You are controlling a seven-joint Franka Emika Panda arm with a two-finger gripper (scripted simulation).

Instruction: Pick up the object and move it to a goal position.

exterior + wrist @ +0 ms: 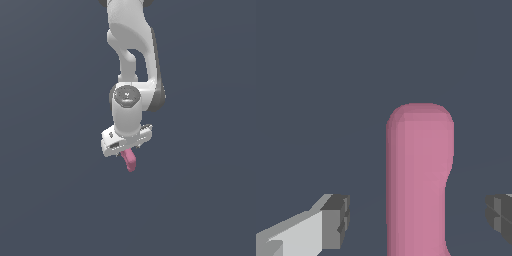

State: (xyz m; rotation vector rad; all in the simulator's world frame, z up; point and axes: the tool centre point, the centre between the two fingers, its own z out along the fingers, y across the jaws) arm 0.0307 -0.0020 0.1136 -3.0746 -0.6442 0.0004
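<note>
A: The Panda arm [131, 60] fills the upper middle of the exterior view, reaching down over a plain dark surface [45, 200], with the gripper [126, 150] at its lower end.

B: And the pink object [130, 160]?

A: It pokes out just beneath the gripper, seen edge-on. In the wrist view the object [418, 180] stands between the two fingertips [336, 221].

B: Are they clamped on it?

A: Not visibly. The pads stand apart from its sides with dark gaps showing, so the jaws look fairly wide open. Whether anything bears on the object cannot be told.

B: The risk, then?

A: Probably that lifting before the fingers close leaves it behind, or an off-centre squeeze twists the thin slab loose.
</note>
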